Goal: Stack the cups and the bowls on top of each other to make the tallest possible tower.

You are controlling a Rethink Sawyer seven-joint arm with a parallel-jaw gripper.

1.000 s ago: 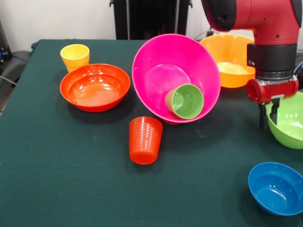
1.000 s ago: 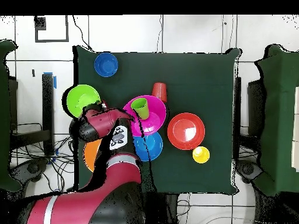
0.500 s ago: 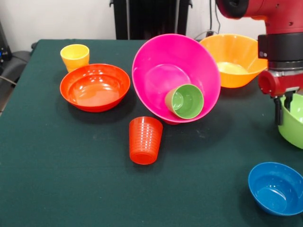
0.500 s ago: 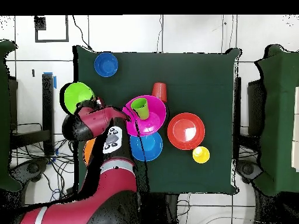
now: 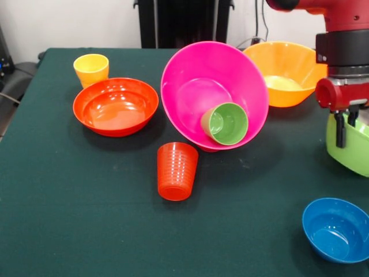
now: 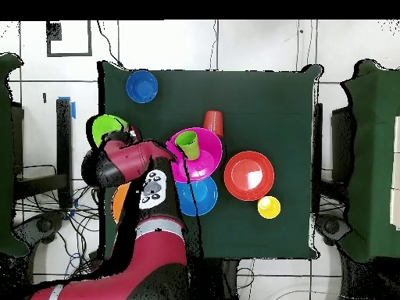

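Observation:
My gripper point(image 5: 345, 134) hangs at the right edge of the front view, its fingers straddling the near rim of the lime green bowl point(image 5: 353, 151), which sits tilted; the gripper looks shut on that rim. The large pink bowl point(image 5: 196, 86) leans tilted toward the front, with the light green cup point(image 5: 226, 123) lying inside it. From overhead the pink bowl point(image 6: 205, 152) overlaps the medium blue bowl point(image 6: 199, 197). The ribbed orange-red cup point(image 5: 176, 171) lies on its side in front of the pink bowl.
The yellow cup point(image 5: 91, 68) stands upright behind the wide red-orange bowl point(image 5: 115, 105) at the left. The yellow-orange bowl point(image 5: 282, 72) sits behind the gripper. A small dark blue bowl point(image 5: 335, 229) rests at the front right corner.
The arm rose a little at the rim of the lime green bowl. The bowl has tipped and its edge has shifted left. Nothing else moved.

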